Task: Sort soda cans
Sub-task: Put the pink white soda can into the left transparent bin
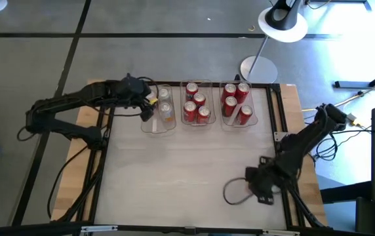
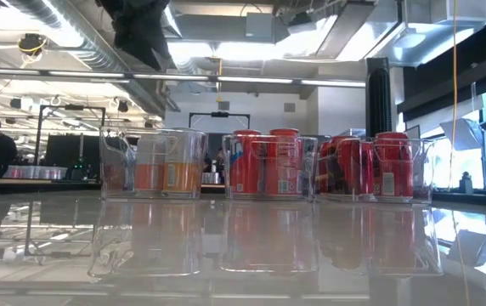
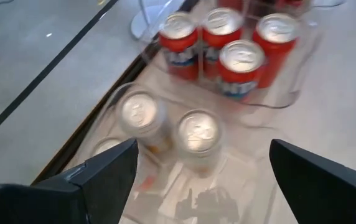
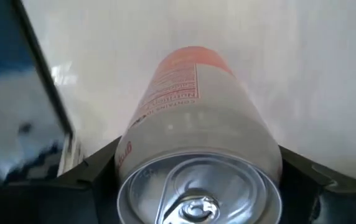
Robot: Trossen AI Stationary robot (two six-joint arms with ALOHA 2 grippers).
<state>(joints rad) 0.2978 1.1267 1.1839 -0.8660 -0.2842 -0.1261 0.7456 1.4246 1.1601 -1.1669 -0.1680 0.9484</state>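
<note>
Three clear bins stand in a row at the table's far side. The left bin (image 1: 159,110) holds silver soda cans (image 3: 198,134). The middle bin (image 1: 197,105) and the right bin (image 1: 238,105) hold several red cans (image 3: 237,59) each. My left gripper (image 1: 149,105) hovers open over the left bin, its fingers (image 3: 103,174) wide apart above the silver cans. Near the table's front right, my right gripper (image 1: 261,185) is shut on a silver can with red print (image 4: 196,118). In the high view the gripper hides that can. My right gripper holds the silver can between its two fingers (image 4: 100,168), one on each side of the can's upper wall (image 4: 134,149) just below the top rim. The fingers come from above, pointing down. The can stands upright in the hold. Whether its bottom rests on the table, I cannot tell.
A lamp base (image 1: 258,69) stands just behind the right bin, its head (image 1: 282,23) beyond the far edge. A black cable loop (image 1: 233,192) lies beside the right gripper. Black frame rails (image 1: 273,118) run along the table's sides. A bare white tabletop (image 1: 187,170) stretches before the bins.
</note>
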